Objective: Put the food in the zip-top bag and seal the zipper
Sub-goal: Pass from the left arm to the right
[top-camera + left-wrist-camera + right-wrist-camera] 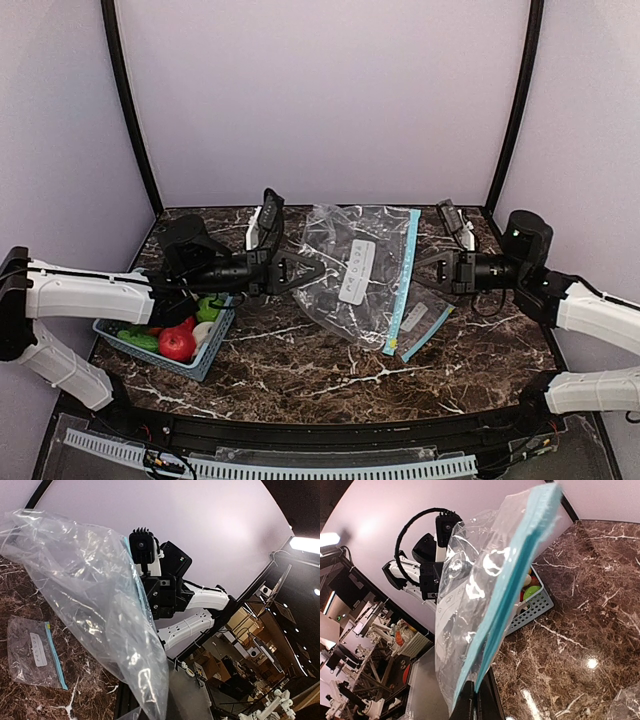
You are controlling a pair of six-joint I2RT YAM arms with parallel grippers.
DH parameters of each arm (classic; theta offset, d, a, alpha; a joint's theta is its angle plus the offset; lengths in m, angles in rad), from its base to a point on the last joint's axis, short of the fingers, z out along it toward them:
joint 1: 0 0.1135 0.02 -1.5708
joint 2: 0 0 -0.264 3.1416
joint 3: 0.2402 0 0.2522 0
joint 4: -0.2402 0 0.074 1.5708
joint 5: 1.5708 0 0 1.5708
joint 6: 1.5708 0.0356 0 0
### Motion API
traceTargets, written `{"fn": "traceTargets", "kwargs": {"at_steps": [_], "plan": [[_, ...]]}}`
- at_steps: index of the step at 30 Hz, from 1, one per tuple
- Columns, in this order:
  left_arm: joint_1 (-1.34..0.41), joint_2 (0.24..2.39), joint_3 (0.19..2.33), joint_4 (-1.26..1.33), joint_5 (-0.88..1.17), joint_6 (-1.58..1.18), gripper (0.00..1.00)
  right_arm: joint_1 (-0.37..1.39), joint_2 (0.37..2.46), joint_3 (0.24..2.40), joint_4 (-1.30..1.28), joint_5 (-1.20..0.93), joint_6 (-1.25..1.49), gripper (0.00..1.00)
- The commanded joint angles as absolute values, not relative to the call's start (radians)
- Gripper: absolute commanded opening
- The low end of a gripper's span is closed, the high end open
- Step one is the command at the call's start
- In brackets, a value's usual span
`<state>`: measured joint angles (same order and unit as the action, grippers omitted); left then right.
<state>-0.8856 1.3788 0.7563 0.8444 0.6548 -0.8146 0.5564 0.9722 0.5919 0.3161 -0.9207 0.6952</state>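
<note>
I looked down on a dark marble counter (300, 375) with white veins. Pale purple walls (320, 90) stood behind and beside it, with black poles (130, 110) at the corners. Past them, a bright ceiling light (305, 545) shone.

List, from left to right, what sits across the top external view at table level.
Teal basket holding the toy food → left gripper → large zip-top bag → right gripper. The small bag is left out, since it lies directly below the right gripper in the picture.
</note>
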Motion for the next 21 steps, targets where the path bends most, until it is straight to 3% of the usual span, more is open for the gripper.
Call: {"fn": "traceTargets", "kwargs": {"at_steps": [1,4,5,9,15,21], "plan": [[-0.887,1.386,0.743,0.799,0.619,-0.786,0.02,0.561,0.944,0.583,0.393,-0.902,0.723,0.0],[-0.886,1.369,0.747,0.688,0.563,-0.743,0.19,0.561,0.928,0.609,0.288,-0.839,0.695,0.0],[-0.886,1.364,0.752,0.615,0.526,-0.714,0.34,0.561,0.923,0.622,0.239,-0.814,0.677,0.0],[-0.886,1.316,0.809,0.303,0.367,-0.596,0.66,0.561,0.905,0.686,0.051,-0.709,0.597,0.0],[-0.887,1.253,0.916,-0.115,0.046,-0.494,0.85,0.563,0.918,0.804,-0.209,-0.579,0.491,0.0],[-0.906,1.252,0.896,-0.107,-0.019,-0.552,0.89,0.577,0.926,0.839,-0.303,-0.495,0.482,0.0]]}}
